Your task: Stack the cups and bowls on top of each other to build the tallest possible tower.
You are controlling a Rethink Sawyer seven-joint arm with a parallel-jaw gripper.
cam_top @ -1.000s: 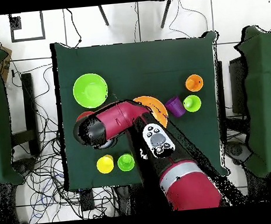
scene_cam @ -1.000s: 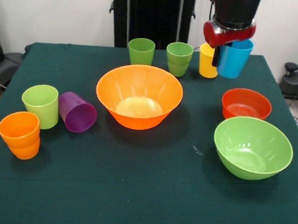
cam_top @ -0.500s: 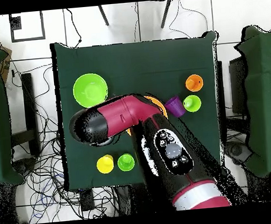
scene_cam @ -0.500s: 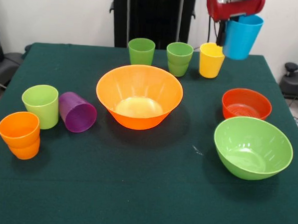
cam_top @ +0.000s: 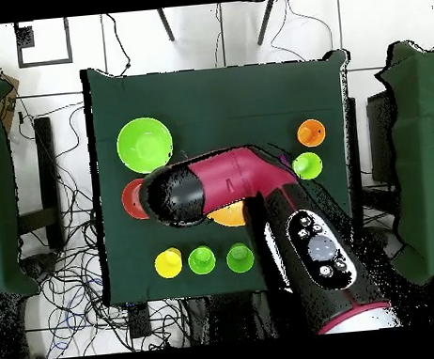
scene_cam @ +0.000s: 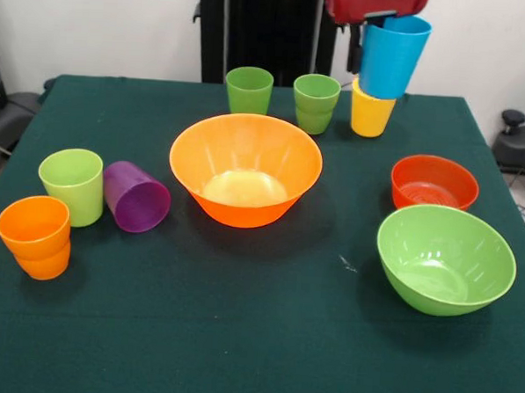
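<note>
The counter, under a dark green cloth, fills most of the front view. On it, the big orange bowl sits at centre, the big green bowl at lower right, and the small red bowl just behind that one.

At the upper right, the red arm has swung left over the last second, carrying the blue cup up off the counter. The hand grips that cup by its rim; the cup now hangs upright in the air in front of the yellow cup, which stands just below and behind it. That looks like a first cup on its way to a base, likely a bowl or another cup; nothing is stacked yet.

Two green cups stand along the far edge. At the left are a lime cup, a purple cup lying on its side, and an orange cup.

Around the counter the overhead view shows a white tiled floor strewn with cables.
</note>
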